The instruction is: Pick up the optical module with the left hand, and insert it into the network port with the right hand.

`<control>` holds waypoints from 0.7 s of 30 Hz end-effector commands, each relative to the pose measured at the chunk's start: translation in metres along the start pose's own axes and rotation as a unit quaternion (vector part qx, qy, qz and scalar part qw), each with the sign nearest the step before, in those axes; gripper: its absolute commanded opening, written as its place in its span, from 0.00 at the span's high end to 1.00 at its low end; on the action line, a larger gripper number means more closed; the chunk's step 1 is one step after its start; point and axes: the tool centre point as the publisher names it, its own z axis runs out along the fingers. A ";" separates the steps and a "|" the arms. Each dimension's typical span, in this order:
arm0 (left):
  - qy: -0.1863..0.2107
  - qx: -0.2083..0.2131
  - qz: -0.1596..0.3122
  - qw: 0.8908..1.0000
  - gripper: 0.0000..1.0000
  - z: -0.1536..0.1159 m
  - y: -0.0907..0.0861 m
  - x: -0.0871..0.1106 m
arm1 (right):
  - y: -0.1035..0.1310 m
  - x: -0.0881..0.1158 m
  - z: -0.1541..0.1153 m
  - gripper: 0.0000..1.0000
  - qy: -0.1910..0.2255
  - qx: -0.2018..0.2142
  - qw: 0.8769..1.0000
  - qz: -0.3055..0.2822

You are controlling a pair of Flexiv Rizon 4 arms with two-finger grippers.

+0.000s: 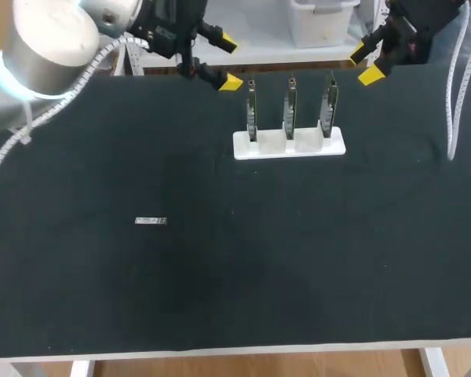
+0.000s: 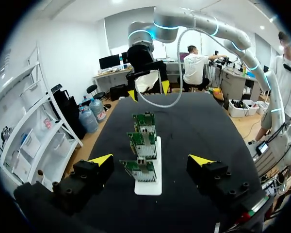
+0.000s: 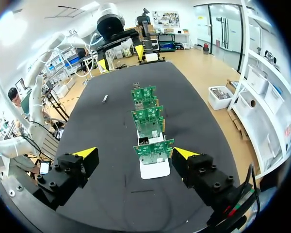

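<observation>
The optical module (image 1: 150,221) lies flat on the black desk (image 1: 298,259), well apart from the left tool (image 1: 228,60) and farther still from the right tool (image 1: 365,63). Both tools hang wide open, holding and touching nothing. Between them a white stand (image 1: 289,144) holds three green circuit boards (image 1: 290,106) upright in a row.

robotics lab bench. evidence: black-covered work table (image 1: 220,283); white fixture block (image 1: 289,144) holding three green circuit boards (image 2: 144,144) upright in a row; two cabled robot arms, left arm (image 1: 39,47) and right arm (image 2: 218,29), over the table's far edge.
</observation>
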 end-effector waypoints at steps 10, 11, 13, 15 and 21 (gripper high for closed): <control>0.114 0.070 0.030 0.991 0.00 -0.038 -0.025 0.038 | -0.008 -0.002 -0.002 0.00 0.001 -0.296 0.955 0.000; 0.122 0.072 0.031 0.989 0.00 -0.039 -0.027 0.040 | -0.008 -0.002 -0.002 0.00 0.001 -0.296 0.955 0.000; 0.154 0.081 0.039 0.984 0.00 -0.042 -0.033 0.048 | -0.008 -0.002 -0.002 0.00 0.001 -0.296 0.955 0.000; 0.175 0.086 0.041 0.980 0.00 -0.044 -0.038 0.054 | -0.008 -0.002 -0.002 0.00 0.001 -0.296 0.955 0.000; 0.228 0.083 0.045 0.969 0.00 -0.047 -0.054 0.078 | -0.008 -0.002 -0.002 0.00 0.001 -0.296 0.955 0.000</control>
